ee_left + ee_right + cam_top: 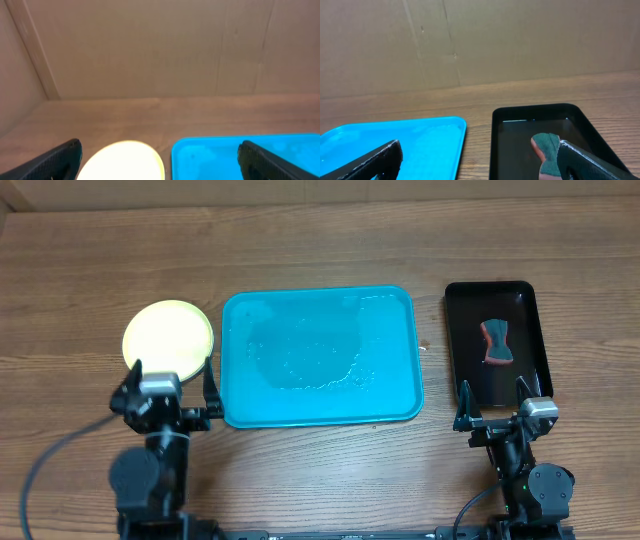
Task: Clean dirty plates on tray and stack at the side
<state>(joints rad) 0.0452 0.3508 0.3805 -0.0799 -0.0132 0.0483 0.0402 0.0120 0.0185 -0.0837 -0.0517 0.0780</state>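
Note:
The turquoise tray (400, 380) lies mid-table, wet and with no plates on it; it also shows in the left wrist view (210, 160) and in the right wrist view (420, 137). A pale yellow plate (168, 338) rests on the table just left of the tray, clean on its top face (120, 162). I cannot tell if anything lies beneath it. My left gripper (172, 377) hangs open at the plate's near edge, holding nothing. My right gripper (494, 392) is open and empty at the near end of the black tray.
A narrow black tray (525, 310) stands right of the turquoise one, holding a green-and-red sponge (497, 343), which also appears in the right wrist view (547, 147). A cardboard wall (150, 45) closes off the far side of the wooden table.

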